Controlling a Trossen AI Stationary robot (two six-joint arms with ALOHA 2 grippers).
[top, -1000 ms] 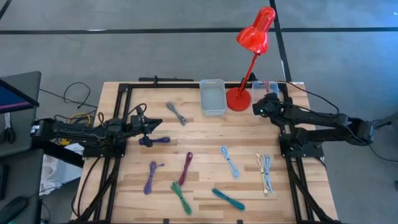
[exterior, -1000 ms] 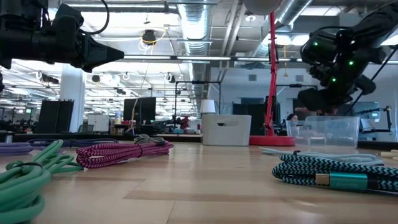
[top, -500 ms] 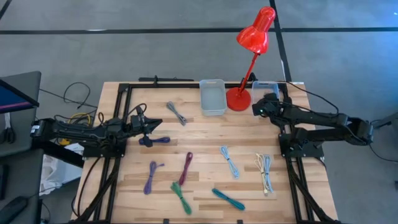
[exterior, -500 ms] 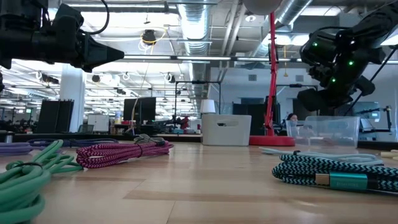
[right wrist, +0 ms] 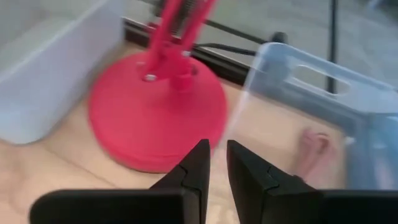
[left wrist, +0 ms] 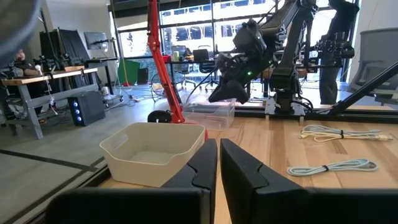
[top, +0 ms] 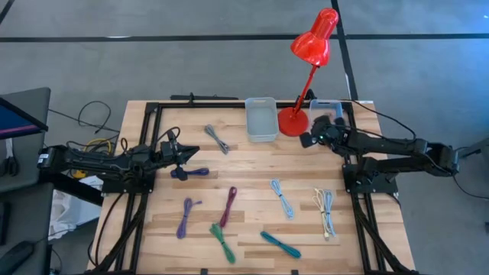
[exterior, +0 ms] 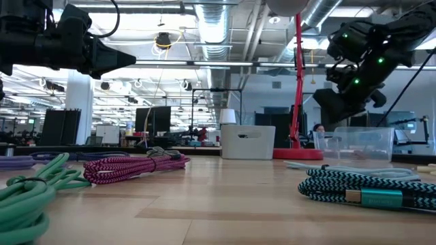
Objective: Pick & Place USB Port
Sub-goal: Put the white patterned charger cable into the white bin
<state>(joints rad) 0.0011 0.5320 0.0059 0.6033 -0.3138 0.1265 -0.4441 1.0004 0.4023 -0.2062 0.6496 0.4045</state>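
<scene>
Right gripper has swung off the clear bin — empty-jawed.

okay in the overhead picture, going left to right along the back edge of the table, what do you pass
grey cable → white bin → red lamp base → right gripper → clear bin.

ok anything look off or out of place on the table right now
Nothing stands out. The cables lie in separate tidy bundles on the table, the white bin and clear bin sit upright at the far edge, and the red lamp stands upright between them.
</scene>
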